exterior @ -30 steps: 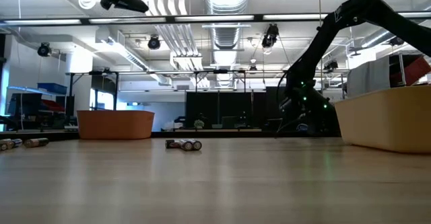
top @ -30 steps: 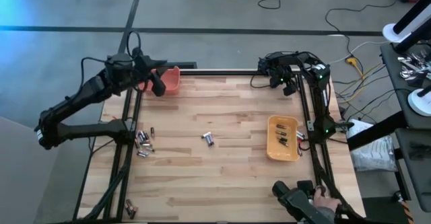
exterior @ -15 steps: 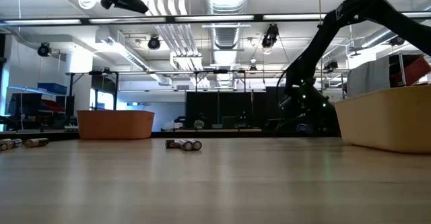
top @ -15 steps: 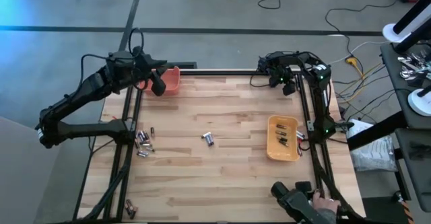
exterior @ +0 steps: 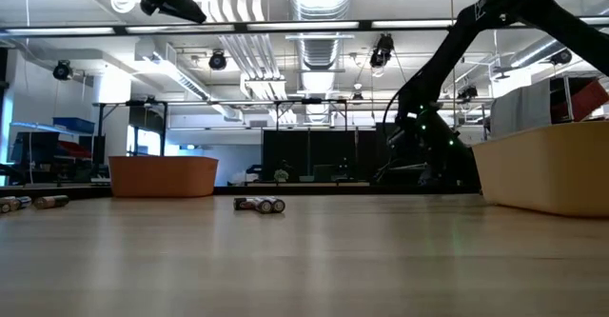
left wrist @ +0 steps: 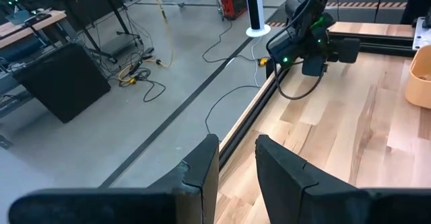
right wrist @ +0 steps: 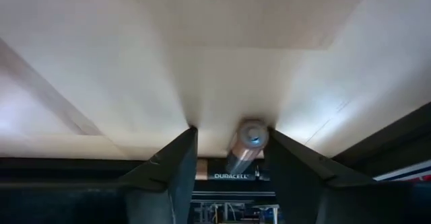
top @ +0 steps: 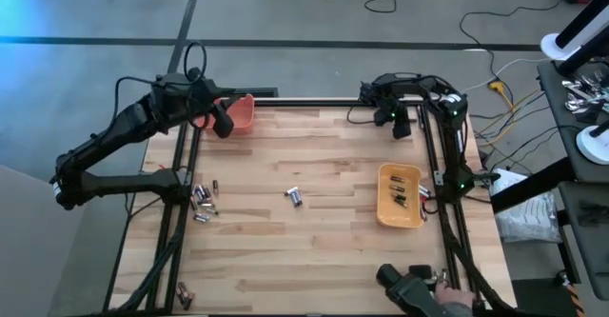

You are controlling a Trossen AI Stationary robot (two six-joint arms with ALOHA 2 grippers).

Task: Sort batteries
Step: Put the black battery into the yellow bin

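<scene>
Near edge of the counter: a few batteries at the left corner, a person's hand at the right. Mid-counter: battery cluster left, a pair centre, yellow bin right with some already inside.

Far side: right end effector sits low at the far right corner, fingers around a Duracell battery but not visibly clamped. Risk: the cell looks tilted, so it could pivot or squirt out on lift.

Left end effector hangs by the orange bin, fingers slightly apart, nothing held.

Pale wood planks on a black frame; open workshop, cables on the floor.
</scene>
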